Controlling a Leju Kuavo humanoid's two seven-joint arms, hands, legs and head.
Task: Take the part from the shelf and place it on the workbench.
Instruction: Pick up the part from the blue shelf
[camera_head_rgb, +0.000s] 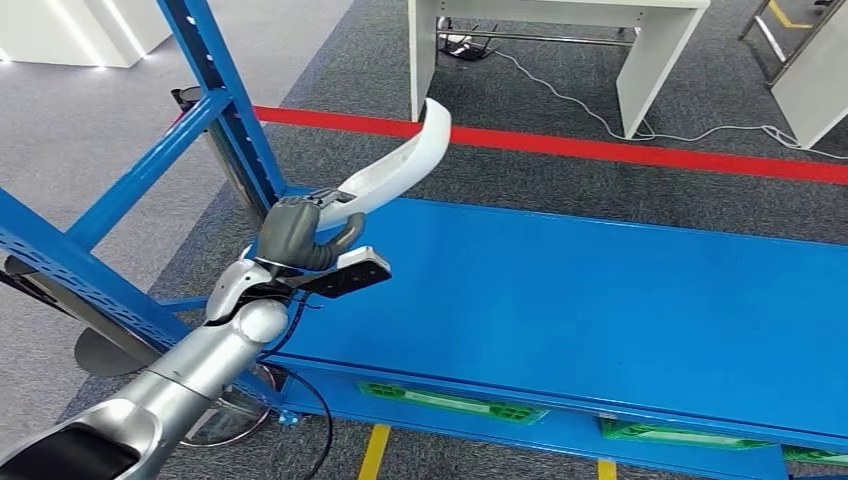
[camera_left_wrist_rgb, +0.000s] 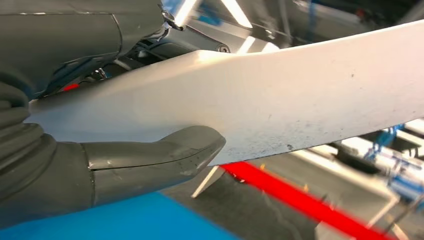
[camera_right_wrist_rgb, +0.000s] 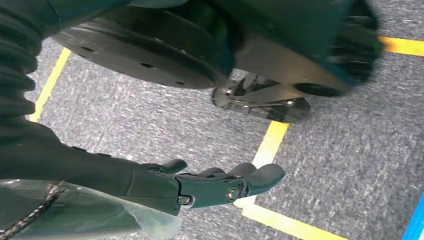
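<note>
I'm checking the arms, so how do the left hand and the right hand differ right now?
The left hand is raised by the blue bench, gripping a white part; the right hand hangs over the carpet. The left hand's fingers wrap the part; the right hand's lie loosely extended and hold nothing. Both are dark grey.

White table (camera_head_rgb: 640, 60), red floor line (camera_head_rgb: 640, 152), grey carpet (camera_head_rgb: 330, 90)

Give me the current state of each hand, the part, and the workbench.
Left hand: holds the white part, thumb pressed on its face.
White part: lifted, above the workbench's left end, not set down.
Right hand: holds nothing, fingers apart, hanging over the floor.
Workbench: blue top bare, nothing placed yet.
</note>
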